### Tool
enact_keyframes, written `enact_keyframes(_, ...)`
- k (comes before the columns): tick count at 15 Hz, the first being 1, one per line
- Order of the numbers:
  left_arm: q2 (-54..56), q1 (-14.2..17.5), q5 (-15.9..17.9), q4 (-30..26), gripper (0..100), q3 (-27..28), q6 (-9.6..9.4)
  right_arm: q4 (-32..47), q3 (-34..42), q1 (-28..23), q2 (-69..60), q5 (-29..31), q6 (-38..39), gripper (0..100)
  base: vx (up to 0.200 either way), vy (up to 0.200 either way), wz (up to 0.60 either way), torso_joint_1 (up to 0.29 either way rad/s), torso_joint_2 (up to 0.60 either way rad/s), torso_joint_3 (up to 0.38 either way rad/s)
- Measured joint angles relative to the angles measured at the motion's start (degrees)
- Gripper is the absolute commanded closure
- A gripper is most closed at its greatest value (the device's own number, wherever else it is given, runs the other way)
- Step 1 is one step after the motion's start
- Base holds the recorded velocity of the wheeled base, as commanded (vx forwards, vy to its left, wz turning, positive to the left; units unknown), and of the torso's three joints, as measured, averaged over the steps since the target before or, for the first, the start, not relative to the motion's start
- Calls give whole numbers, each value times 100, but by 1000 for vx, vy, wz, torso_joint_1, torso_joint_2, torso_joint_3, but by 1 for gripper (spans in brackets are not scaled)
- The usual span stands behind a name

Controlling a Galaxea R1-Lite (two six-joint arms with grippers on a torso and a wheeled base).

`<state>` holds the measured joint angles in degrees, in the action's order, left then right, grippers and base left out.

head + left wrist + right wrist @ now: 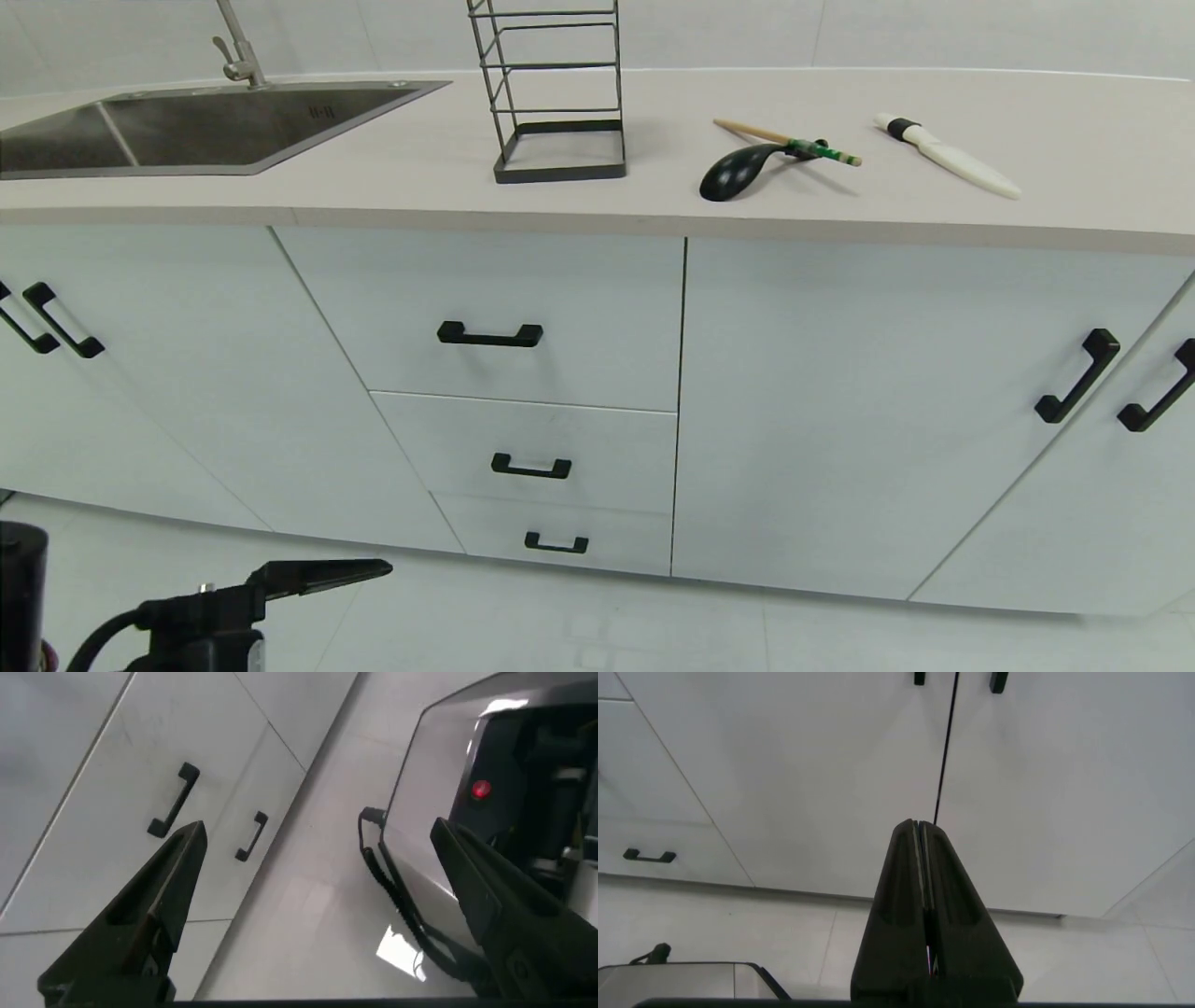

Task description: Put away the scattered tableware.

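— So, nearest first: how do the pincers stand?
— Both hang low over the floor, in front of the cabinet doors. The left gripper (320,831) is spread wide with nothing between its fingers. The right gripper (920,835) is pressed together tip to tip, and empty.
— And the tableware?
— All on the counter (373,201), untouched. A black spoon (736,175) lies nearest the front edge, right of the middle, and a pair of chopsticks (789,142) crosses its handle. A white knife (950,157) lies apart from them, toward the right end.
— Where would they go?
— Likely the wire rack (558,103), upright near the counter's middle and well apart from the spoon. The sink (215,126) sits at the far left corner.
— Which step is this?
— The very start, I'd judge: nothing is picked up. The next move is probably the left arm's, reaching in low in front of the drawers. Its fingers are already parted.
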<state>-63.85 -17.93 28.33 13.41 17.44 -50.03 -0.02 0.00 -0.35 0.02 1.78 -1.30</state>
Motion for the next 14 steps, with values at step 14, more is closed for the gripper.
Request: enact_keyframes(14,-2247,-695,-1498,-490,0,1395,-1580,2,0,0,0,-1,9,100,0,0,0,0,0,0)
